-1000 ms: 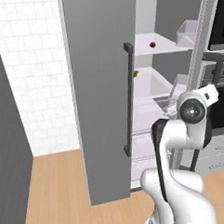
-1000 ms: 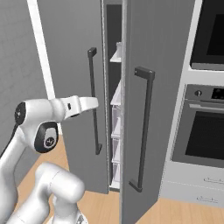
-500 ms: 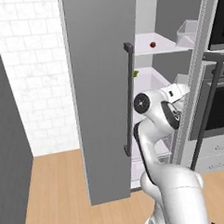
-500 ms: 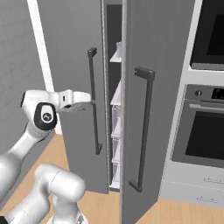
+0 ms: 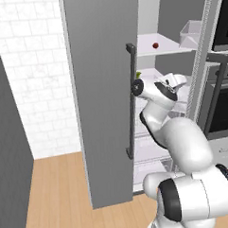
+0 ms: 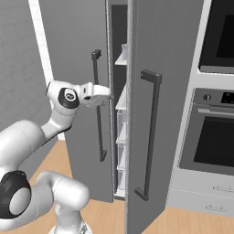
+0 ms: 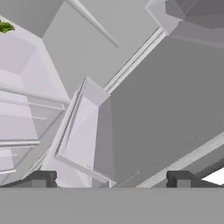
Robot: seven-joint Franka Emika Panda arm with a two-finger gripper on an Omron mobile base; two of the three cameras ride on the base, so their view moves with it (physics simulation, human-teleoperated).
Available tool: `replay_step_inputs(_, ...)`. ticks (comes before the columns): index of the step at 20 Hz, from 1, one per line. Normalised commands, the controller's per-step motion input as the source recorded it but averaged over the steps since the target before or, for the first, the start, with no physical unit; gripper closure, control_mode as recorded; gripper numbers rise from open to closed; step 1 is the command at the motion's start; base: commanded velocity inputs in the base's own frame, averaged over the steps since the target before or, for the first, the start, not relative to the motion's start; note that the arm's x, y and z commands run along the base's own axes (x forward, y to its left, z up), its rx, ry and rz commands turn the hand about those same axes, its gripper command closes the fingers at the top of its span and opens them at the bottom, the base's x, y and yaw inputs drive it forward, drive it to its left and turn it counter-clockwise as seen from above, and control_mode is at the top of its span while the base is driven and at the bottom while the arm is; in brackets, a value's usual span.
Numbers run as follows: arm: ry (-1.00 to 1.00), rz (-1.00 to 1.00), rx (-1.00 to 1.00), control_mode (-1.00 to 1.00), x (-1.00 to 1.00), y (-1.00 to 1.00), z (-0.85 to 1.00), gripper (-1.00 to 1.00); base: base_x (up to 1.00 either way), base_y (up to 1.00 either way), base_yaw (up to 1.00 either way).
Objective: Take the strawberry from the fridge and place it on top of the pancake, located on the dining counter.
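The fridge (image 5: 103,97) stands with its left door swung open on white shelves. The strawberry (image 5: 155,45), tiny and dark red, lies on an upper shelf. My white hand (image 5: 173,83) reaches into the opening one shelf below it and slightly to the right. From the other side, the hand (image 6: 96,95) points into the gap between the two doors. My gripper (image 7: 110,179) is open, its dark tips far apart with nothing between them. The pancake and the dining counter are out of view.
A small green item (image 5: 138,75) sits at the left end of the shelf below the strawberry, also seen in the hand view (image 7: 5,27). A clear bin (image 5: 192,33) sits on the inside of the right door, beside the upper shelf. The right door (image 6: 169,91) stands ajar beside a wall oven (image 6: 215,141).
My wrist has swung up and left, carrying the hand from beside the right door into the fridge opening. The strawberry has not moved.
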Motion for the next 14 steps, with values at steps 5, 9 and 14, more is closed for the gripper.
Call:
replay_step_inputs(5,0.0,0.0,0.0,-1.0,0.43,-0.49,0.0,-1.0,0.0,0.0,0.0)
replay_step_inputs(9,0.0,0.0,0.0,-1.0,0.22,-0.38,0.0,-1.0,0.0,0.0,0.0)
replay_step_inputs(14,0.0,0.0,0.0,-1.0,0.0,-0.44,0.0,-1.0,0.0,0.0,0.0)
